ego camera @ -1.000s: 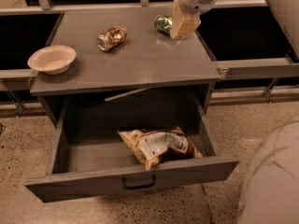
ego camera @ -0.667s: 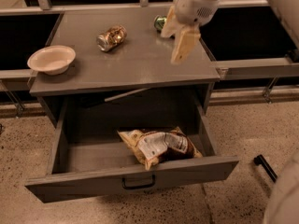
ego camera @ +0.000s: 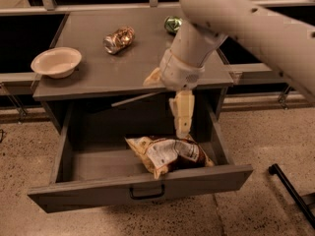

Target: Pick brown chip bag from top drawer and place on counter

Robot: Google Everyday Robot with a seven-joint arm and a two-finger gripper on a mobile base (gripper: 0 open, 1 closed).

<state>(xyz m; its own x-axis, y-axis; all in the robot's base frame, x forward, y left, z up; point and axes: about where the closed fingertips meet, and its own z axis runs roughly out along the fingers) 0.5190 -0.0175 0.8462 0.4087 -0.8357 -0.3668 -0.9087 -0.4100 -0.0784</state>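
The brown chip bag (ego camera: 170, 154) lies in the open top drawer (ego camera: 88, 166), toward its front right, white label panel up. The drawer's front panel carries a small black handle (ego camera: 146, 193). My gripper (ego camera: 165, 107) hangs in front of the counter's front edge, over the drawer. Its fingers are spread apart and it holds nothing. One finger (ego camera: 182, 114) points straight down, its tip just above the bag's back edge. The other finger (ego camera: 151, 77) sticks out to the left at counter height. The counter (ego camera: 138, 65) is the grey cabinet top behind the drawer.
On the counter stand a cream bowl (ego camera: 55, 62) at the left, a crushed copper can (ego camera: 119, 38) near the middle and a green can (ego camera: 172, 23) at the back right. My arm crosses from the upper right. A black bar (ego camera: 290, 188) lies on the floor at the right.
My gripper has come down and forward from above the counter's back right to the drawer opening, just above the bag. The bag, bowl and cans have not moved.
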